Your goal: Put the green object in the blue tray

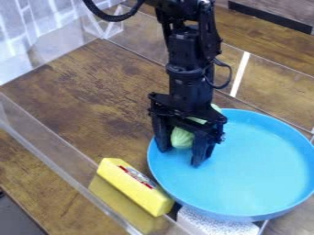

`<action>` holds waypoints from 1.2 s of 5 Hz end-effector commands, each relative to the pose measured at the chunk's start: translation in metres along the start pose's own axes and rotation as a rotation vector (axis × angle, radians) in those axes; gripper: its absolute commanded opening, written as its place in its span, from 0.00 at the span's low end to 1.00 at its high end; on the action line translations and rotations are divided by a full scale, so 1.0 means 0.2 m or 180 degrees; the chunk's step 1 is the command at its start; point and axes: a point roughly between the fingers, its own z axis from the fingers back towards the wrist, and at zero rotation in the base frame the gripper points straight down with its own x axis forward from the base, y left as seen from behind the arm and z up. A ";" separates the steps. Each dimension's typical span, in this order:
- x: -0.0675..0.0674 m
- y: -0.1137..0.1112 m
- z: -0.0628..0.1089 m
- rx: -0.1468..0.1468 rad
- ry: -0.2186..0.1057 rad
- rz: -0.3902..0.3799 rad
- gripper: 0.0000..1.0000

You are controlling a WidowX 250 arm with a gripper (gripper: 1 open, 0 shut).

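Note:
The blue tray (252, 174) lies at the right front of the wooden table. My gripper (182, 154) points straight down over the tray's left edge. The pale green object (181, 138) shows between its two dark fingers, low inside the tray by the rim. The fingers stand on either side of it, and I cannot tell whether they still press on it. Its middle is hidden behind the gripper.
A yellow block with a red label (132, 184) lies just left of the tray at the table's front edge. Something white and speckled (215, 225) sticks out under the tray's front. Clear plastic walls (31, 46) border the table's left side.

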 end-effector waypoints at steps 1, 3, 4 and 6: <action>0.05 -0.01 0.05 0.0024 -0.0110 -0.0100 1.00; 0.10 0.03 0.10 0.0056 -0.0191 -0.0129 1.00; 0.13 0.04 0.12 0.0063 -0.0238 -0.0137 1.00; 0.19 0.07 0.15 0.0080 -0.0306 -0.0156 1.00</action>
